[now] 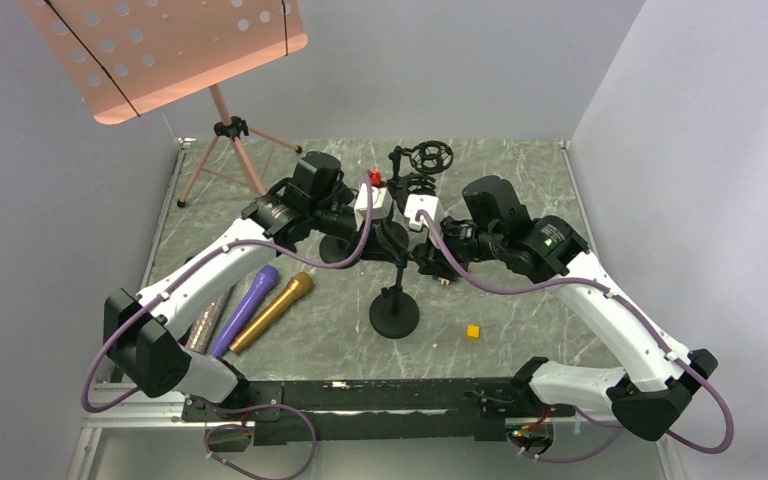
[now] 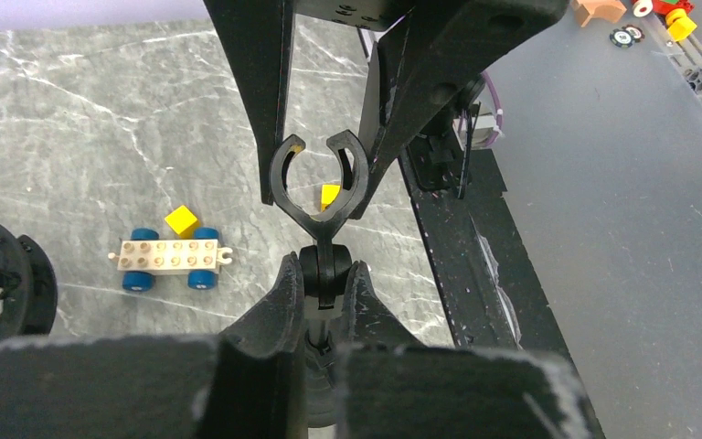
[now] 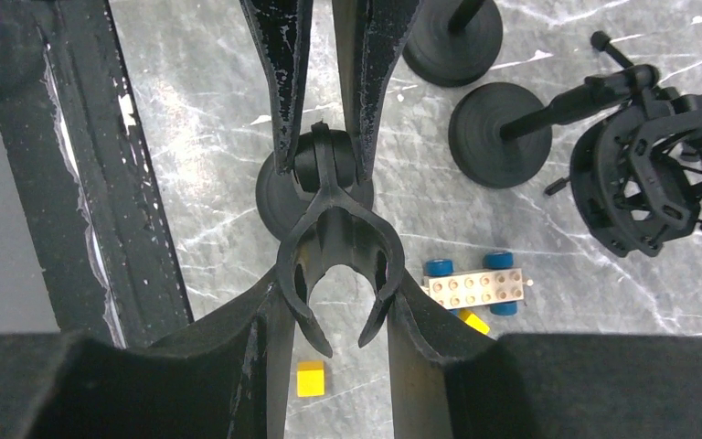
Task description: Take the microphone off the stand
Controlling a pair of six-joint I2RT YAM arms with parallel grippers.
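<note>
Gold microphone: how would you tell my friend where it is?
Find the big pink music stand at the back left. In front of it three microphones lie side by side on the table. The gold microphone is the rightmost, next to the purple microphone, the only golden one.

Robotics lab test cell. Pale blank walls point(image 1: 680, 100) box in marble-pattern tabletop point(image 1: 520, 300). Left arm point(image 1: 210, 260) and right arm point(image 1: 610, 300) bolted to black rail point(image 1: 360, 398) along bottom edge, purple cables point(image 1: 500, 290) looping loose.

Props staged, mismatched:
- pink music stand point(image 1: 160, 50), upper left
- mic stand point(image 1: 394, 315), centre
- shock mount point(image 1: 430, 157), top centre
- purple microphone point(image 1: 245, 310) and gold microphone point(image 1: 272, 312), lower left
- yellow block point(image 1: 472, 331)
- wheeled toy brick point(image 2: 174, 258)

Left wrist view, right side: grey bench point(image 2: 622, 229), toy pieces point(image 2: 676, 18) in upper right corner.
</note>
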